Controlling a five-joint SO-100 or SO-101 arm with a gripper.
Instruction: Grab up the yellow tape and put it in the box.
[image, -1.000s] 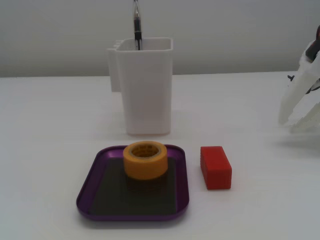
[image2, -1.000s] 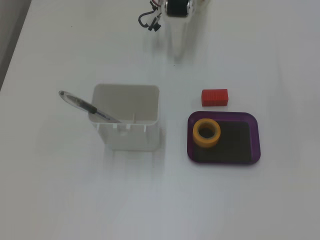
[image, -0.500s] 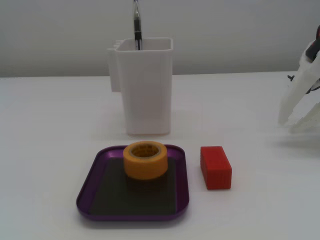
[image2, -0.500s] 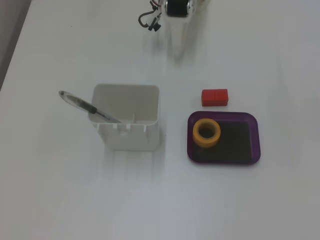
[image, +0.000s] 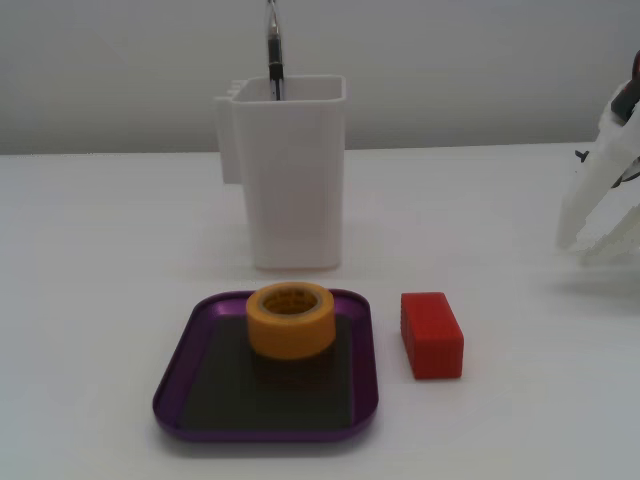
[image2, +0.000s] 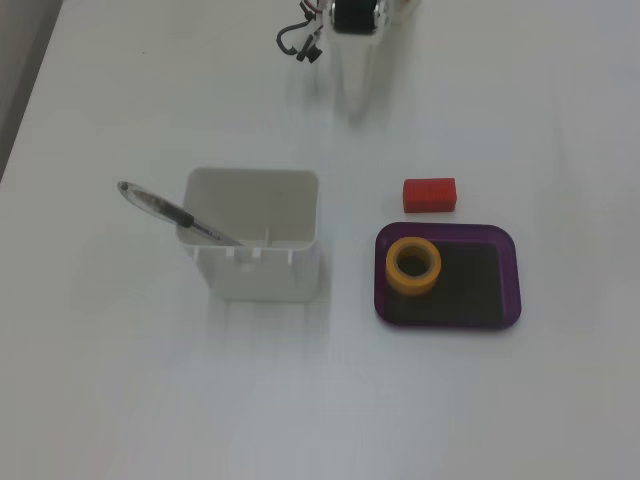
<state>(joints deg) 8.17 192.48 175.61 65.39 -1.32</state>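
My tool (image2: 357, 85) hangs at the far edge of the tabletop (image2: 150, 400), top centre in the fixed view from above and at the right border (image: 600, 225) in the low fixed view. It holds nothing; its white fingers blur into the white surface, so I cannot tell whether the jaws are parted or closed.

From the tool, the yellow tape (image2: 413, 265) lies well apart, down the picture and a little to the right in the view from above. In the low view it sits far to the left of the tool (image: 291, 319). The red block (image2: 430, 194) stands between us, just beside the tray's near rim but not touching it.

And the tape is already in the box (image2: 505, 300)! It lies flat on the dark floor of the purple tray (image: 190, 400), hole up, tucked toward one short end, close to the rim. It's a squat yellow-orange ring with a printed inner core, and there's no long axis to line up with.

Off to the side, the white container (image: 292, 180) with a pen (image2: 175, 215) leaning in it stands clear of everything.

As I judge it, the job is done, and any coming move is simply away from the tray, not toward it.
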